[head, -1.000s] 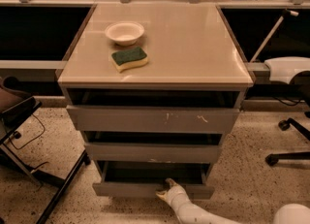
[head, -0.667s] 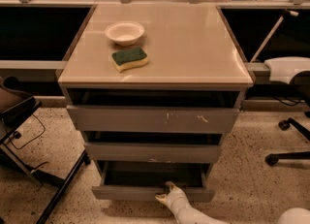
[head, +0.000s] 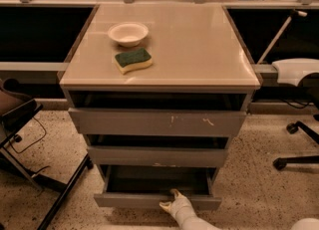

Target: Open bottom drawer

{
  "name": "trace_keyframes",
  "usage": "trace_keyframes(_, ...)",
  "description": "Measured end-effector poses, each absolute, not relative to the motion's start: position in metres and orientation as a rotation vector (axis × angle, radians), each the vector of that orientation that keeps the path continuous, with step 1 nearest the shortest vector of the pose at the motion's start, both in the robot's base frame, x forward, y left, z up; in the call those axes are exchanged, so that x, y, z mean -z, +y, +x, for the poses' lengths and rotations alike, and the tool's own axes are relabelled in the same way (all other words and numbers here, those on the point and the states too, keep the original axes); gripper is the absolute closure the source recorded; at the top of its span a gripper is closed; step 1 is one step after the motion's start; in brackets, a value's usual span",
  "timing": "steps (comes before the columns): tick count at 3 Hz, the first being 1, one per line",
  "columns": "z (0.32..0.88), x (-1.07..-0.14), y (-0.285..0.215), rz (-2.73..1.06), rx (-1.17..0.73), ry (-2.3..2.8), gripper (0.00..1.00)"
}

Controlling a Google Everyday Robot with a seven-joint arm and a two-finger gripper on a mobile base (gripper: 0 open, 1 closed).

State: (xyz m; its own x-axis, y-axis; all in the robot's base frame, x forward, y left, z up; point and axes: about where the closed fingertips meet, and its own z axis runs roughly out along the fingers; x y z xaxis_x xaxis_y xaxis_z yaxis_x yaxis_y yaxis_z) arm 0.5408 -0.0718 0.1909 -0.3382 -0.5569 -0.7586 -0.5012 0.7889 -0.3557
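Note:
The bottom drawer (head: 134, 200) is the lowest of three grey fronts in the cabinet. It stands pulled out toward me, and its shallow grey box (head: 157, 179) shows behind the plain front. My white gripper (head: 170, 200) comes up from the bottom edge of the view and sits at the top edge of that front, a little right of its middle. One finger reaches over the edge into the box and another lies against the front. The middle drawer (head: 157, 156) and the top drawer (head: 157, 122) with white scratches sit above it.
A white bowl (head: 128, 33) and a green and yellow sponge (head: 133, 59) lie on the cabinet top (head: 199, 50). Office chair legs stand at the right (head: 294, 149) and a dark chair frame at the left (head: 30, 164). The floor is speckled.
The bottom drawer has slid further out toward me, showing more of its inside. My gripper has moved back with it along its top edge.

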Motion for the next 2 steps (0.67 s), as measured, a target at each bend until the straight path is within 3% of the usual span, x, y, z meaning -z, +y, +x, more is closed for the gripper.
trace_keyframes(2, 0.5311, -0.1941, -0.0715, -0.769, 0.071, 2.006, 1.00)
